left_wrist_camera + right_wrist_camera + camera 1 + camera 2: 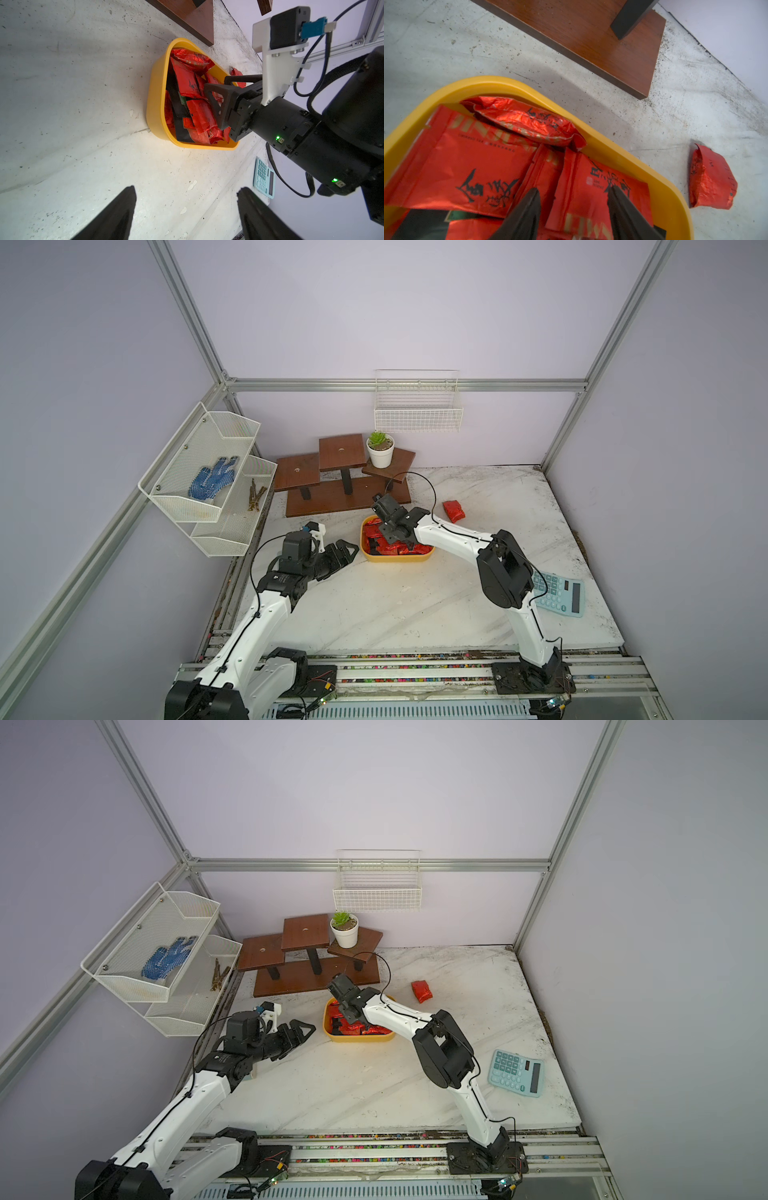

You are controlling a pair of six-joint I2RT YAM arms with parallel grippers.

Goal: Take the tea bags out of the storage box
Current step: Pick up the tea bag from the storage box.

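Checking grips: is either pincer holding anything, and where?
Nothing held. Left pincer open and empty; right pincer open over the tea bags in the box.

Figure: fixtures and loose articles around the white marble-patterned table (395,605).
Far wall: a white wire basket (418,416) hangs from the metal rail. Below it, at the far side of the table, a stepped brown wooden stand (340,499) carries a small green plant in a white pot (380,452) on its right-hand platform. Left wall: a white mesh shelf (232,427) of two tiers; a blue dotted glove (212,482) lies in the upper tier, a few brown sticks (255,497) in the lower. Near right: a pale blue calculator (559,593) lies flat, face up, near the table's right edge. Dark specks soil the table's far and right borders.
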